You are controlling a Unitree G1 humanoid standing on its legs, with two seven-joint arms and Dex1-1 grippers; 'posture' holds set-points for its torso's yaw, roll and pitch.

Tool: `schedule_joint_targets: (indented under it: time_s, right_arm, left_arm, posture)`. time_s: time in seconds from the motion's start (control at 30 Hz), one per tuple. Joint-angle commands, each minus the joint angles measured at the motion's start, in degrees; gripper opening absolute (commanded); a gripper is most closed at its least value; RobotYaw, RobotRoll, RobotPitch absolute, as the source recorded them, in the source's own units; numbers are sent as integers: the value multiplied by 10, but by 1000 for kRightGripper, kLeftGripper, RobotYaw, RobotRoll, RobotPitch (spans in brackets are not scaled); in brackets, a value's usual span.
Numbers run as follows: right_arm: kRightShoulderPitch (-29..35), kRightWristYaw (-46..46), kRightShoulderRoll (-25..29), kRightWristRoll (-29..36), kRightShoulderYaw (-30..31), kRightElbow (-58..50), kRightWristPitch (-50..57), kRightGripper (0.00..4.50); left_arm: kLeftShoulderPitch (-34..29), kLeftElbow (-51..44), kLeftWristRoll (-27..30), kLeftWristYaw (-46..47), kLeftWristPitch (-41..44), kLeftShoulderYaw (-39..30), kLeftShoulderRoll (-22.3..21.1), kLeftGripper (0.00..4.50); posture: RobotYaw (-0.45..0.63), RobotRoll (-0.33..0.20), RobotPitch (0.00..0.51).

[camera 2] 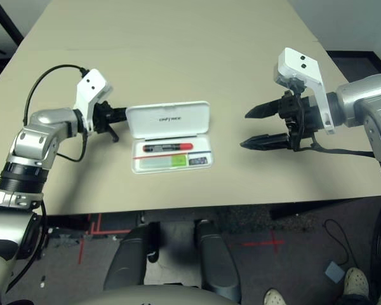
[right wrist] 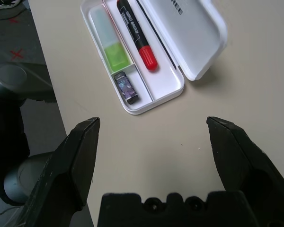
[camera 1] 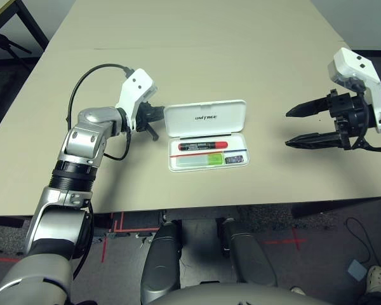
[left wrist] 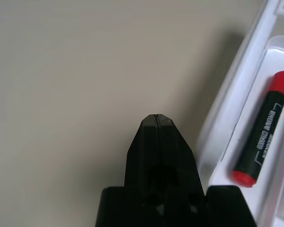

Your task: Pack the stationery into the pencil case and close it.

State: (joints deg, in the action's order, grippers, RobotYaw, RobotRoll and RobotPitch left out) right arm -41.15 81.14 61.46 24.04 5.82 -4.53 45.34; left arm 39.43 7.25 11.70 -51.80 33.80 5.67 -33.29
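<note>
Marker (camera 1: 203,145), highlighter (camera 1: 201,161) and small block (camera 1: 235,160) lie in the open case (camera 1: 205,117). Left gripper (camera 1: 153,114), jaws together, sits beside its lid; right gripper (camera 1: 291,127) hangs spread wide.

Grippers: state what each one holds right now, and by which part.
Nothing is held. The left gripper is shut on nothing beside the pencil case; the right gripper hangs open, apart from it.

Left arm bent in from the left side, silver forearm angled up and inward, left hand (camera 1: 151,121) low with its two black fingers (left wrist: 158,142) pressed together, tips pointing right. Right arm reaches in from the right side, right hand (camera 2: 257,127) raised, fingers spread wide, pointing left, holding nothing.
</note>
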Motion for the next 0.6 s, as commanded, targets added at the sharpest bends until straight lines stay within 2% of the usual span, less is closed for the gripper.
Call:
schedule_joint_targets:
  time_s: [0.03, 0.3, 0.6]
  right_arm:
    - [4, 5, 4, 4, 6, -8, 2, 4500]
    - [6, 6, 6, -5, 14, -4, -3, 4500]
    - [6, 9, 7, -16, 24, -1, -9, 4500]
  left_arm:
    - [-20, -48, 18, -26, 18, 15, -6, 18]
    - [-57, -138, 31, -58, 32, 49, -13, 18]
    - [-90, -187, 27, -62, 30, 86, -16, 18]
  posture:
    - [-4, 0, 202]
    - [-2, 0, 205]
    - [-3, 0, 204]
